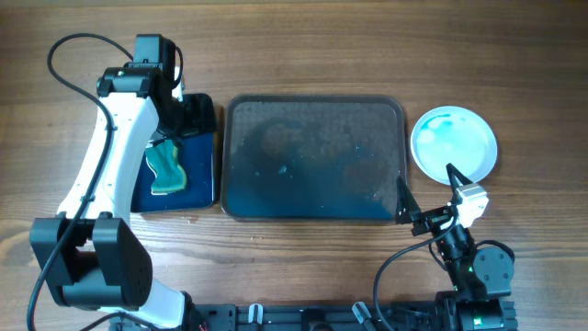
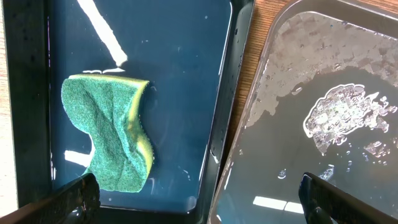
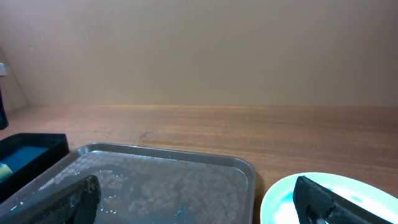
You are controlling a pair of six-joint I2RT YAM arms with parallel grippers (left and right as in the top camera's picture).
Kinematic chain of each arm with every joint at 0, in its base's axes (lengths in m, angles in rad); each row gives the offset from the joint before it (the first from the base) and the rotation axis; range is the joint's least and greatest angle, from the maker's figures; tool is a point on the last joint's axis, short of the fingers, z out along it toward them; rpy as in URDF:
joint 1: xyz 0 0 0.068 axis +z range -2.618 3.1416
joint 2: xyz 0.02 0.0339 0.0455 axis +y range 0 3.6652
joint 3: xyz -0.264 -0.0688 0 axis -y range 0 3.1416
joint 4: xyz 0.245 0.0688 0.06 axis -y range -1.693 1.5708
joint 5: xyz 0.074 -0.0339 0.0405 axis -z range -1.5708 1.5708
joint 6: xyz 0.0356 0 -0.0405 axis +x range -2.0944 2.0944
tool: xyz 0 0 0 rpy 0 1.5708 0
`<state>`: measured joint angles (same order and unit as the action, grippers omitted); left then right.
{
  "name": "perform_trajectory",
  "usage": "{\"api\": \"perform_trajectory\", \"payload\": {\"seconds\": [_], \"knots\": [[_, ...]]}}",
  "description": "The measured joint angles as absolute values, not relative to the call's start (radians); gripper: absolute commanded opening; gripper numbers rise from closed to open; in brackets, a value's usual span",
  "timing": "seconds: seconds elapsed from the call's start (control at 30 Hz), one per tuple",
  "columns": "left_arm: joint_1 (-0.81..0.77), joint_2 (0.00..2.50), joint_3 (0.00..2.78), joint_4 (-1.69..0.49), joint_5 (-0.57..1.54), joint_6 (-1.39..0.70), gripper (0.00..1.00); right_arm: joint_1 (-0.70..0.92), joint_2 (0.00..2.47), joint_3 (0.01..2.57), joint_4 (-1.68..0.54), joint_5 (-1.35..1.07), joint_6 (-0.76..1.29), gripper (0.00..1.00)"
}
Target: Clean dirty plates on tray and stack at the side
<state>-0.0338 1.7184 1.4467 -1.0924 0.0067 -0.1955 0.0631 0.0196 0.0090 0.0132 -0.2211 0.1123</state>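
Two grippers gape, both empty.
Right gripper [image 1: 427,195] hangs by the tray's [image 1: 312,103] 4 o'clock corner, plates [image 1: 454,142] just off at 1 o'clock; left gripper [image 2: 198,198] hovers over the sponge [image 2: 112,132], tray at 3 o'clock.

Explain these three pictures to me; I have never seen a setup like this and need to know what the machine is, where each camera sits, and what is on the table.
This is a robot with two arms at a wooden table. Each arm ends in a two-finger gripper.

The overhead view looks straight down. The other two views come from cameras on the wrists, so the dark shapes at their bottom corners are the gripper's own fingers.

In the middle lies a large grey tray, wet, with no plates on it. To its left is a smaller black tray of blue liquid holding a green sponge. To the right of the grey tray is a stack of white plates smeared pale blue.

The left gripper hangs open above the sponge; the right gripper is open beside the plates. Neither holds anything.
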Motion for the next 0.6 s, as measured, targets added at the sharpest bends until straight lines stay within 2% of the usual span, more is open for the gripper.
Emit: {"api": "perform_trajectory", "payload": {"seconds": [0.33, 0.6], "knots": [[-0.035, 1.691, 1.443, -1.058, 0.019, -0.196, 1.00, 0.063, 0.020, 0.009, 0.013, -0.221, 0.112, 1.00], [-0.052, 1.314, 1.234, -0.526, 0.105, -0.195, 1.00, 0.063, 0.021, 0.009, 0.014, -0.221, 0.112, 0.99]]}}
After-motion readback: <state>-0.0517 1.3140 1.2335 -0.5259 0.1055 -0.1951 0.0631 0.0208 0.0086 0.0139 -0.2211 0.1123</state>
